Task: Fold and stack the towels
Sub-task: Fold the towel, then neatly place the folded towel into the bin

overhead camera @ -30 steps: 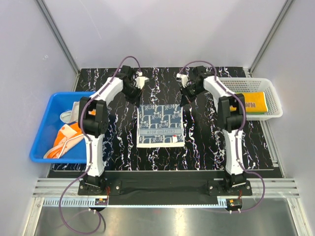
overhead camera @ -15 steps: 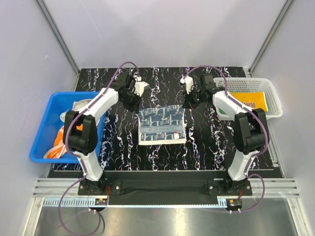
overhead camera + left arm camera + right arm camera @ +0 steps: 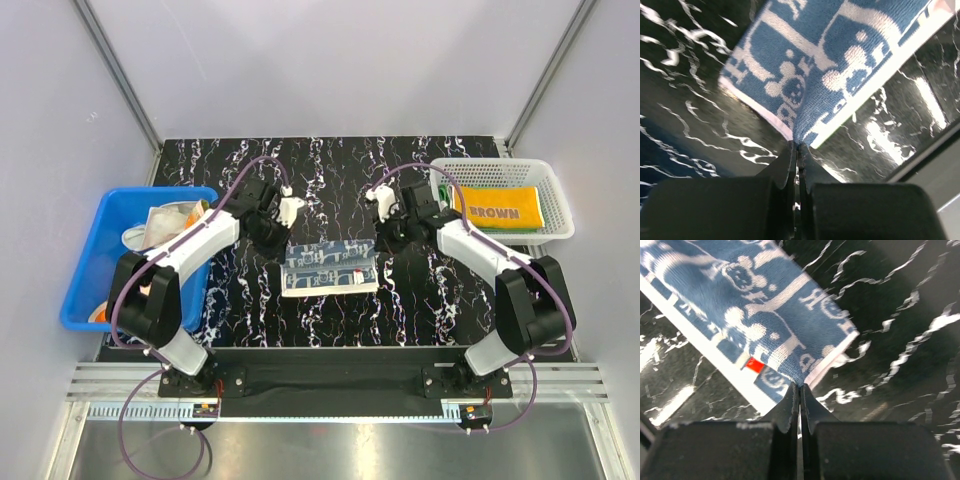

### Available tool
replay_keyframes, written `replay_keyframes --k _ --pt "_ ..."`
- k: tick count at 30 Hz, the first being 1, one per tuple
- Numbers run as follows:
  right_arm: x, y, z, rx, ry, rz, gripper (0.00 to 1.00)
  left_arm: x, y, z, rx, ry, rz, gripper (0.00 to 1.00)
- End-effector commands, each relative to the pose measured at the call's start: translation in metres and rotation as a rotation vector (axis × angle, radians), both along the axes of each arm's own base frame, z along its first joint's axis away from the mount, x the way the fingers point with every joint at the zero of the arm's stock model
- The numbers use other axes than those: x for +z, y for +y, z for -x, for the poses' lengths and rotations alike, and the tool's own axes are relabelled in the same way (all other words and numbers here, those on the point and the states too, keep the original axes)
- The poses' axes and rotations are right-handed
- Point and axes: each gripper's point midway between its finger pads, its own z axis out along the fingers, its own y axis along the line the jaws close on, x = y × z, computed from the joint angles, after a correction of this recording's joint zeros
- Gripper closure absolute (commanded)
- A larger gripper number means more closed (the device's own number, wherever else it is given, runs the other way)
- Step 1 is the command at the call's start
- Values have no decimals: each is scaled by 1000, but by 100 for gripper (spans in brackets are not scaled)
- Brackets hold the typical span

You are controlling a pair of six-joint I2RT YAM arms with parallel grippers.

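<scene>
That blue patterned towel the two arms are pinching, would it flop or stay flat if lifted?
Probably floppy: the towel bends over itself where the left gripper and right gripper pinch its corners. Likely light, since thin fingertip pinches hold its edge up. Its looped terry surface should resist slipping.

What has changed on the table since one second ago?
The left gripper and right gripper, each shut on a far corner of the towel, drew that edge toward the near edge, folding the towel over. Grips unchanged; near edge, bin and basket stayed.
</scene>
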Motion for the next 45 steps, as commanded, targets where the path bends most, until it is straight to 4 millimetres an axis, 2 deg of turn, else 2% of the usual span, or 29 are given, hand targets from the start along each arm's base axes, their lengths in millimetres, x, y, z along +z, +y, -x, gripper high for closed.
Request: replay_keyframes --k 1,8,16,18,19,21,24,27,29,32,34,35,38,40,41,42,43,45 --pt "1 6 18 -38 33 11 100 5 -7 11 9 0 26 100" --pt "-14 0 40 -110 148 38 98 -18 -7 35 24 72 -13 100" --pt "-30 -7 63 -144 281 73 92 -38 1 45 52 111 -83 99" --pt "-27 -4 62 -142 284 57 89 -40 0 47 45 124 -88 87" --pt "-25 -2 64 -136 292 45 87 -39 -4 48 37 130 -76 84" --pt "-16 4 65 -128 302 15 73 -37 -4 52 31 129 -77 79" --pt "-4 6 65 -126 310 6 64 -21 -4 43 52 77 -69 70" --pt "8 11 66 -128 327 -25 63 -11 -4 27 95 31 -83 63" --pt "10 14 62 -150 330 -35 63 -6 -1 16 126 3 -116 63" --pt "2 20 53 -215 372 -61 67 -4 -3 9 187 6 -123 63" --pt "-8 29 46 -250 399 -95 67 6 -17 4 211 2 -48 63" --pt "-15 31 50 -290 442 -111 67 9 -25 5 239 11 -7 64" --pt "-33 32 50 -382 491 -132 68 8 -37 8 289 10 96 65" --pt "-43 35 51 -404 508 -147 66 -3 -44 17 288 33 159 65" --pt "-52 35 59 -433 546 -145 67 -4 -47 14 328 27 191 65" --pt "-57 35 61 -444 557 -147 68 -12 -45 17 350 40 188 65" --pt "-60 36 60 -454 556 -155 68 -31 -36 26 386 66 151 66" --pt "-65 34 62 -484 569 -153 68 -51 -24 27 465 89 93 65"
